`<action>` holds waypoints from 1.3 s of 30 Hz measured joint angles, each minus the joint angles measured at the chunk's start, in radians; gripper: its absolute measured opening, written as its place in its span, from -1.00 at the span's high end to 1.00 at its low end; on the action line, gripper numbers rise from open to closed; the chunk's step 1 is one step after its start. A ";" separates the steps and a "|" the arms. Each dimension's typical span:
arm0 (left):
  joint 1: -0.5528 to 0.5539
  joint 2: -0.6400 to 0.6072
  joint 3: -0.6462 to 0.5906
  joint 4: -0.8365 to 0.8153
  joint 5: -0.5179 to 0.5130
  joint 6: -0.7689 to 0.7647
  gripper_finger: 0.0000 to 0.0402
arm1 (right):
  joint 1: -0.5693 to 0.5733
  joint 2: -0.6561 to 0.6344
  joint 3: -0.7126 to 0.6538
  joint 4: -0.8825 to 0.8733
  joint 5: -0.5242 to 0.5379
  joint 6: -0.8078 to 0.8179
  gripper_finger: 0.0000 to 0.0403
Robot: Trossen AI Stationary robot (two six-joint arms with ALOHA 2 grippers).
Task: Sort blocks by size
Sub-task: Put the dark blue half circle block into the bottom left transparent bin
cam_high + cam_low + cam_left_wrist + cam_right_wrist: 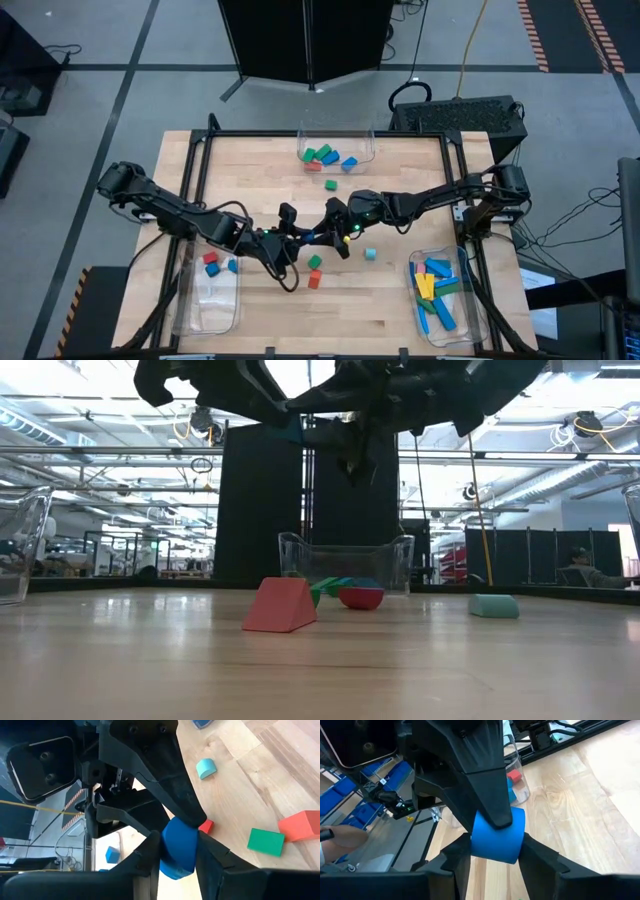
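1. Block [178,847], blue, smooth and rounded, sits pinched between both grippers above table centre: right gripper [492,851] clamps its sides, left gripper [176,851] narrows onto it too.
2. At 6 o'clock lie a green block [314,262] and a red block [313,280].
3. At 12 o'clock stands a clear bin [336,133].

The table [400,290] is topped with pale wood, its grain plainly seen and its surface smooth with a faint sheen. The bins [335,132] are made of clear, glossy plastic. A matt, smooth finish is shown by the blue block [497,836], held between dull black plastic fingers [542,857].
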 joint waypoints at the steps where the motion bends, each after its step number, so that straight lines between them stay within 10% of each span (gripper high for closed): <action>1: 0.000 0.000 0.000 0.000 -0.001 0.000 0.58 | 0.000 0.000 0.000 0.000 0.000 0.003 0.30; 16: -0.123 -0.117 0.002 -0.466 -0.141 -0.486 0.59 | -0.018 0.000 0.001 -0.068 0.169 -0.047 0.03; 28: -0.252 -0.145 0.001 -0.913 0.177 -1.054 0.59 | -0.055 0.000 0.001 -0.267 0.589 -0.286 0.00; 39: -0.394 -0.145 0.001 -0.988 0.278 -1.227 0.59 | -0.107 0.000 0.001 -0.329 0.614 -0.285 0.00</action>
